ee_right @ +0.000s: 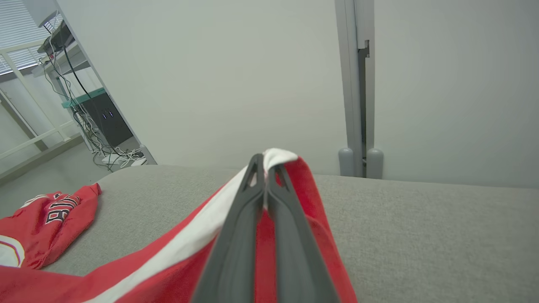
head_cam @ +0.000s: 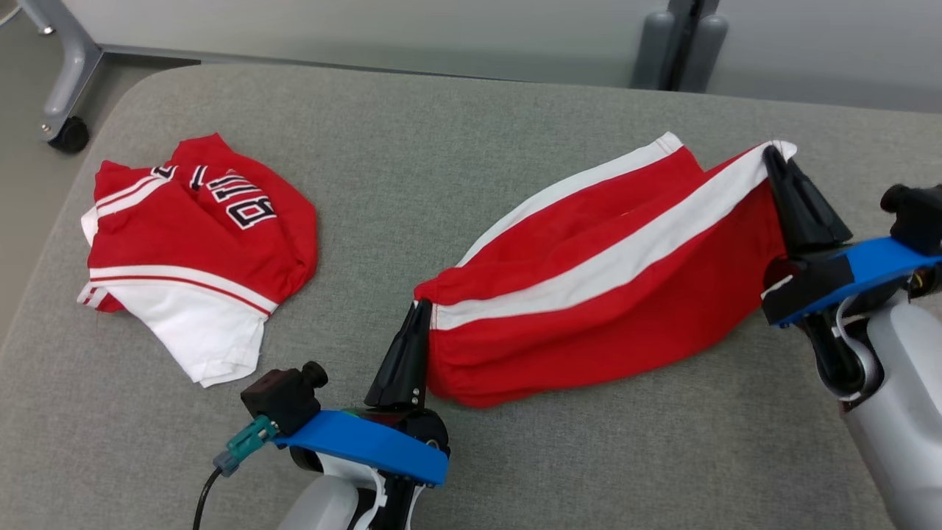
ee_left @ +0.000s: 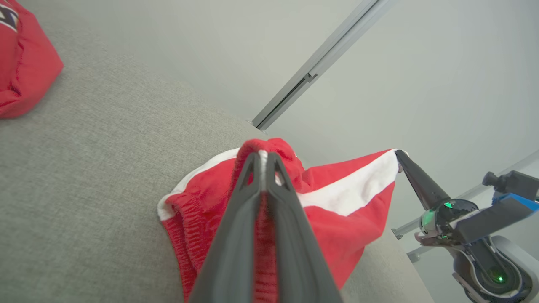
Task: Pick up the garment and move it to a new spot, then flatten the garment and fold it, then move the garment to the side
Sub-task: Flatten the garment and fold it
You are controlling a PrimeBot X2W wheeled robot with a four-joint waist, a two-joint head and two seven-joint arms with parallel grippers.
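Grey fabric tabletop (head_cam: 471, 132) carries a crumpled red jersey (head_cam: 199, 250) at nine o'clock of the garment (head_cam: 589, 309), red with white stripes, stretched centre-right between left tool (head_cam: 421, 311) and right tool (head_cam: 772, 156), both pinched onto its corners.

Black-and-white letters reading roughly "BU" stand on the crumpled red jersey (head_cam: 199, 243).

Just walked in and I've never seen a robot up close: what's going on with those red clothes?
The robot has a red garment with white stripes pinched at both ends: its left gripper is shut on the near end, its right gripper on the far corner. The cloth is stretched between them, low over a grey padded surface. A second red-and-white jersey lies crumpled off to the left, untouched.
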